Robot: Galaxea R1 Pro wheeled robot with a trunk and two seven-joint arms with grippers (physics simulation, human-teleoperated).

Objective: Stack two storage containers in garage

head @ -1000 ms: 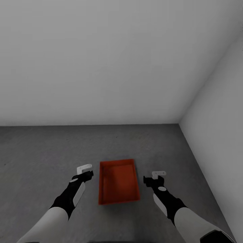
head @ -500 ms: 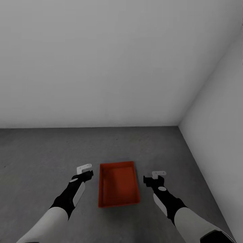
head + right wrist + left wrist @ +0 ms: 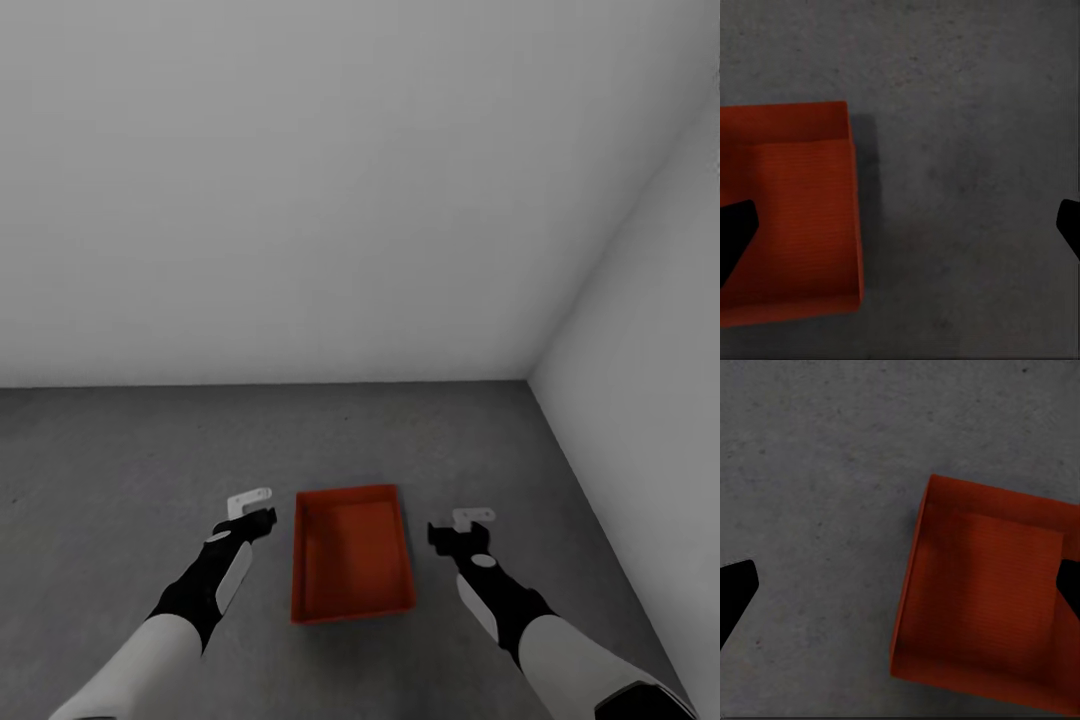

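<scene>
Resting on the floor, one orange-red container is being seen from the head camera, open side up, with nothing visible inside it. Only one container is being counted in these pictures. It is lying flat on the dark grey speckled concrete, its long sides running from 6 o'clock toward 12 o'clock, near the corner where two plain white walls are meeting.

Two arms are being held out over the floor, one on each side of the container. The left gripper is being held at about 9 o'clock from the container, just beside its left wall and not touching it. The right gripper is being held at about 3 o'clock from it, a little farther off, with bare concrete showing between.

In the left wrist view the container is being looked down on, and two dark fingertips are showing at opposite edges of the picture, far apart; the left gripper is thus being held spread and is grasping nothing. In the right wrist view the container is likewise being seen from above beside bare floor, with two dark fingertips again at opposite edges; the right gripper is also being held spread and released, with nothing between its fingers.
</scene>
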